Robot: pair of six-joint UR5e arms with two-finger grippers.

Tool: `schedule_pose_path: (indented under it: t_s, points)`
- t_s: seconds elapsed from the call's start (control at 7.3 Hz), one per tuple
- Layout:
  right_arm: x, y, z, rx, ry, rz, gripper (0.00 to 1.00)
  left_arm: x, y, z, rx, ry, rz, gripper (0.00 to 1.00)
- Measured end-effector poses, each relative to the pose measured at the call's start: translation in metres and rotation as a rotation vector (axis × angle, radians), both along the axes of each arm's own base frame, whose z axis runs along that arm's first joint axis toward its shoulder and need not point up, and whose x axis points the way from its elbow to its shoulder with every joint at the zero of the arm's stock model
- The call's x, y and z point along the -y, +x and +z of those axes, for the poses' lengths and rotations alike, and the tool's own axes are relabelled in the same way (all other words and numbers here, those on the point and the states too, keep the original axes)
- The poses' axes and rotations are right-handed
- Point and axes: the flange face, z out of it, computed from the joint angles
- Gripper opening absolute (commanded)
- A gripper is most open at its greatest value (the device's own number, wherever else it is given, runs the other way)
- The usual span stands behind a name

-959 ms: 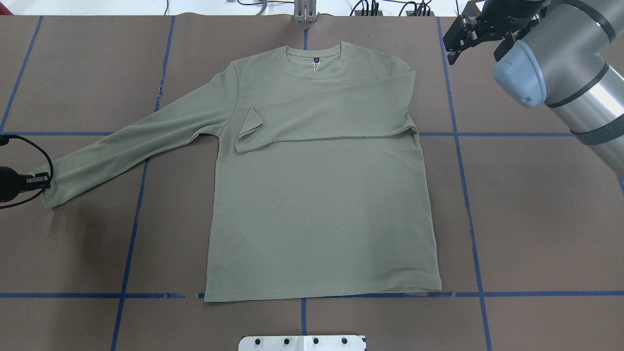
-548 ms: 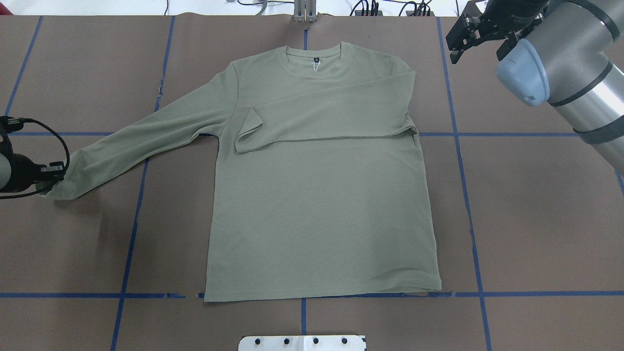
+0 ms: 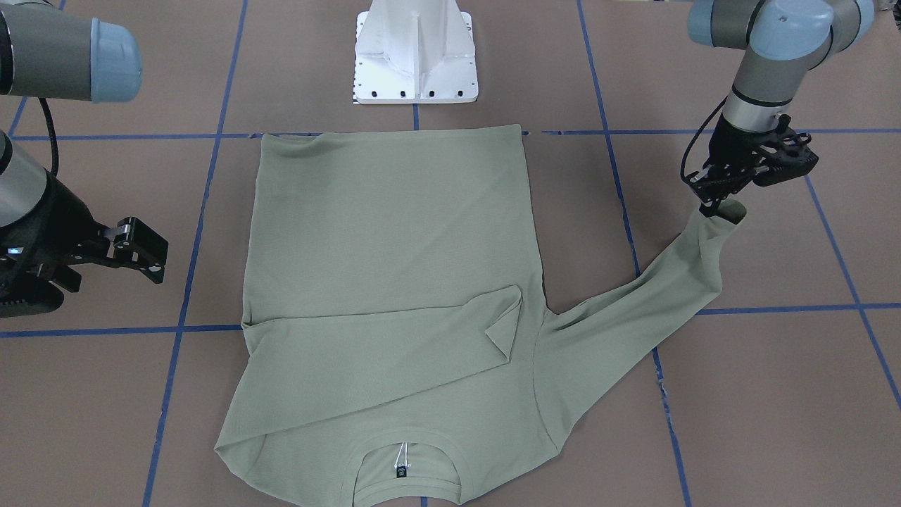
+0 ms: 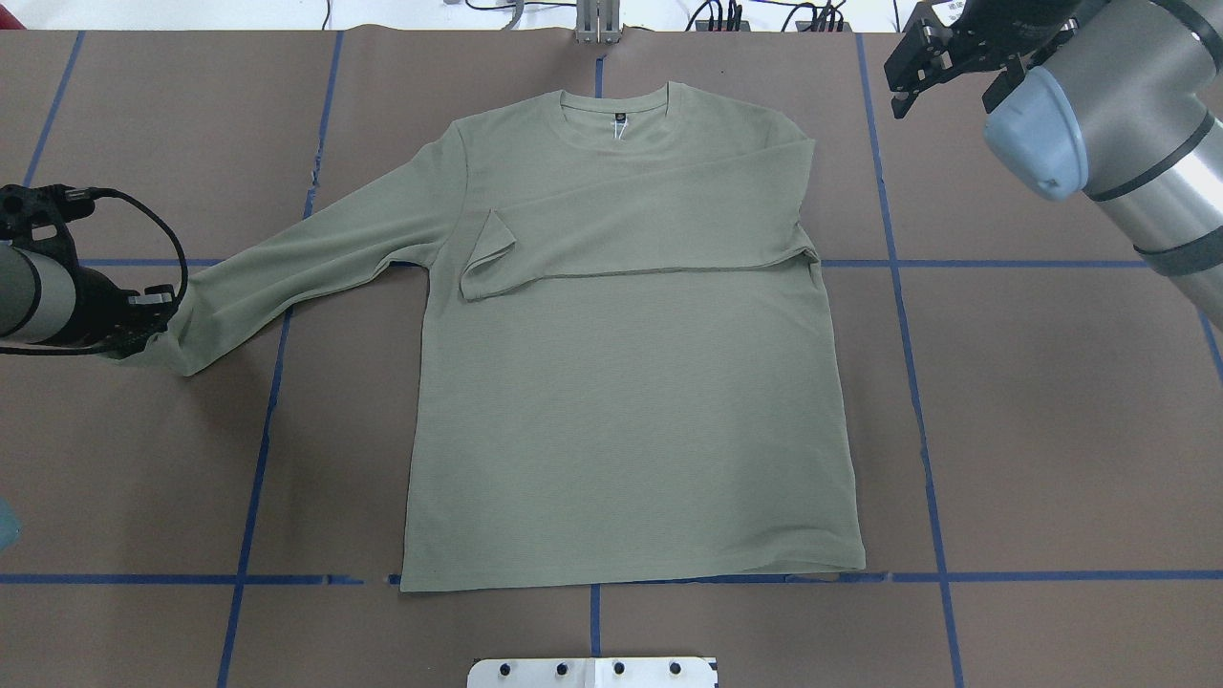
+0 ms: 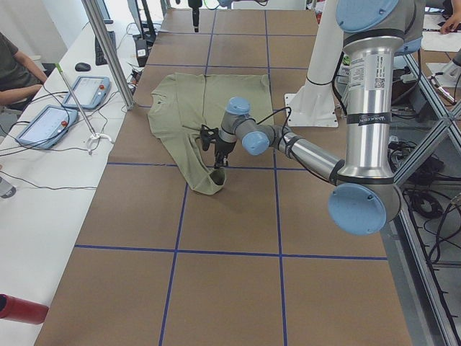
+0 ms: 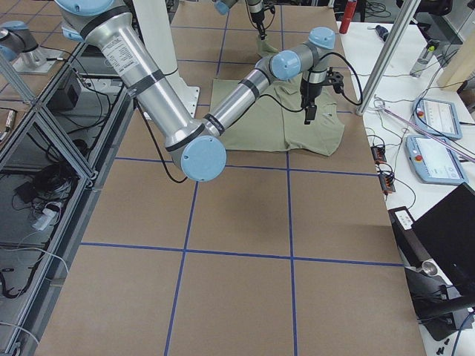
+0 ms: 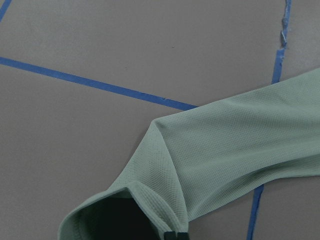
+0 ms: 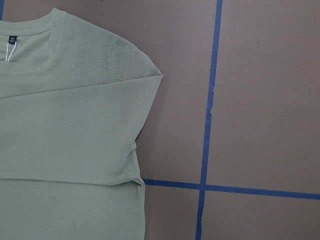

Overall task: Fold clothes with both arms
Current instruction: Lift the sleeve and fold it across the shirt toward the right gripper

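Left gripper (image 3: 709, 204) fingers pinching only the cuff (image 3: 728, 213) rim, so the sleeve (image 3: 633, 303) may slip free mid-fold; right gripper (image 3: 144, 252) fingers spread wide, holding nothing.

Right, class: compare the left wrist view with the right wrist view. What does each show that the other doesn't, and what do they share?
Only the left wrist view shows the open cuff of the unfolded sleeve. Only the right wrist view shows the collar, its tag and the other sleeve folded across the chest. Both show the sage-green shirt on the brown table with blue tape lines.
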Motion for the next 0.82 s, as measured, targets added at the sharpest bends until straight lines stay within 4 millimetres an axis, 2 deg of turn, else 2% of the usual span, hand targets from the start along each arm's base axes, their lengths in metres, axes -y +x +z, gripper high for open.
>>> schedule_pose_path:
  t_s: [0.14, 0.27, 0.55, 0.82]
  points:
    - [-0.001, 0.001, 0.001, 0.001, -0.001, 0.000, 1.00, 0.005, 0.007, -0.013, -0.008, -0.002, -0.003, 0.00]
    - [-0.006, 0.004, 0.006, 0.003, -0.004, 0.000, 1.00, 0.018, 0.022, -0.042, -0.011, -0.012, -0.006, 0.00]
    - [-0.024, 0.026, 0.029, 0.000, -0.012, 0.007, 1.00, 0.049, 0.059, -0.137, -0.016, -0.045, 0.010, 0.00]
    - [-0.046, 0.062, 0.073, -0.022, -0.012, -0.003, 1.00, 0.070, 0.092, -0.226, -0.074, -0.080, 0.020, 0.00]
